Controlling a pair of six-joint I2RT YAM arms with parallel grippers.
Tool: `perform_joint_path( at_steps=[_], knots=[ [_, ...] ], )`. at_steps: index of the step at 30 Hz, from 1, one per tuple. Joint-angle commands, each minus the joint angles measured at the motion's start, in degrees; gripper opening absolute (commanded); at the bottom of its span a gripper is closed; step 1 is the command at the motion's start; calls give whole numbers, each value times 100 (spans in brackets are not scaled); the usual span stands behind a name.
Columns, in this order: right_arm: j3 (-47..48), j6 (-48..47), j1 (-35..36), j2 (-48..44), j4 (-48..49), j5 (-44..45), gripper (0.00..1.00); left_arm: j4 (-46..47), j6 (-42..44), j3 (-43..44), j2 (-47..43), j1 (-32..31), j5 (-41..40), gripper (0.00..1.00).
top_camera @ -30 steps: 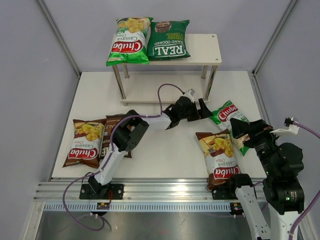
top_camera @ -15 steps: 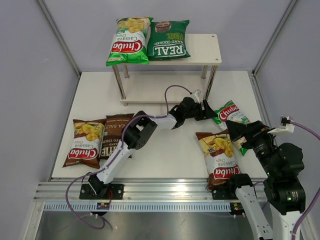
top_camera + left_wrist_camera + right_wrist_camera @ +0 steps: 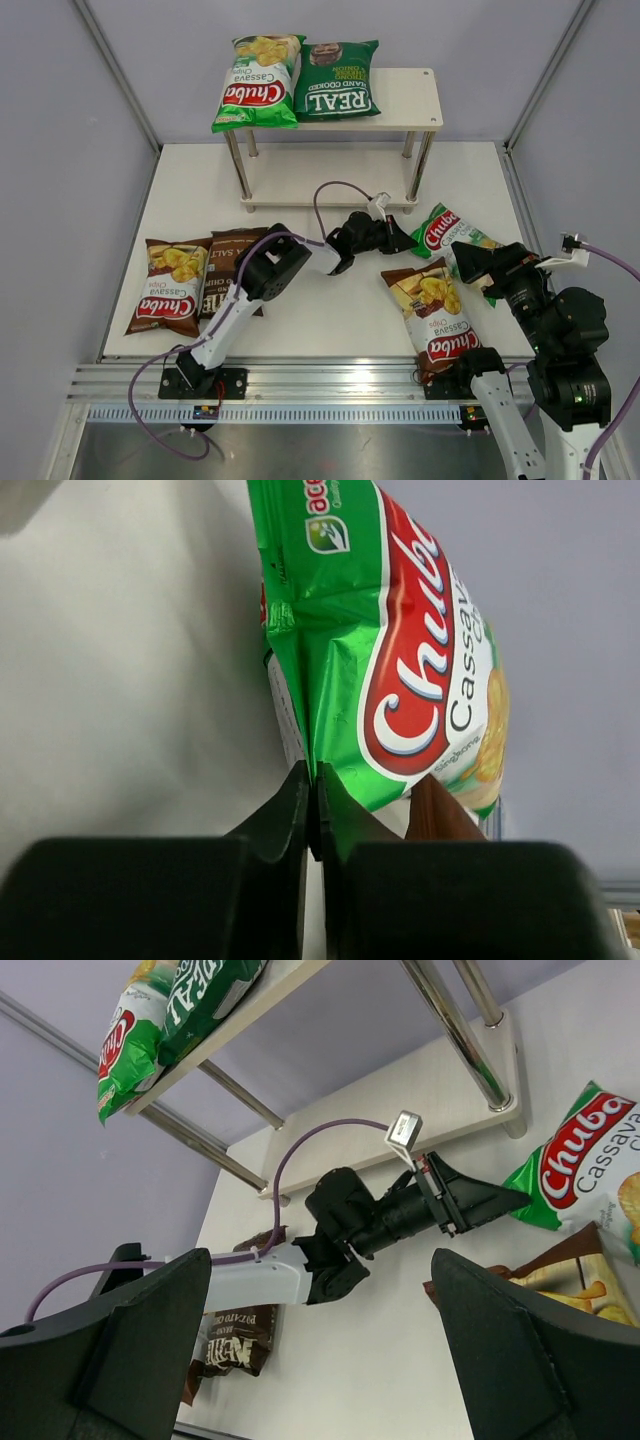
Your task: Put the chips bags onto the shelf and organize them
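On the table a light-green Chuba bag (image 3: 452, 236) lies right of centre, and my left gripper (image 3: 408, 240) is shut on its left edge. The left wrist view shows the jaws (image 3: 312, 780) pinching the bag's (image 3: 400, 650) crimped seam. My right gripper (image 3: 488, 264) hangs open over the table's right side, nothing between its fingers (image 3: 140, 1340). A brown Chuba bag (image 3: 432, 312) lies just under it. Another brown Chuba (image 3: 170, 283) and a dark-brown Kettle bag (image 3: 222, 268) lie at the left. The shelf (image 3: 408, 102) carries a light-green Chuba (image 3: 255, 85) and a REAL bag (image 3: 337, 82).
The shelf's metal legs (image 3: 420, 165) and lower board (image 3: 330, 182) stand just behind the left gripper. A purple cable (image 3: 330, 190) loops above the left arm. Grey walls enclose the table, and a metal rail (image 3: 300, 385) runs along its near edge.
My left gripper went from open to shut on the light-green bag's edge and drew the bag leftward. The brown Chuba beside it shifted slightly left. The right arm stayed put.
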Motion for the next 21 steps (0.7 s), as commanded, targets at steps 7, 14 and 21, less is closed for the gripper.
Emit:
perform_joint_path(
  at_steps=[7, 14, 21],
  knots=[
    [-101, -331, 57, -157, 76, 418, 100, 1782, 750, -1844, -2114, -26, -568, 0],
    [-224, -586, 57, -122, 58, 577, 99, 1265, 1119, -2312, -3169, -26, -998, 0],
    [-497, -586, 57, 44, 119, 577, 99, -34, 1576, -2066, -4022, -35, -779, 0]
  ],
)
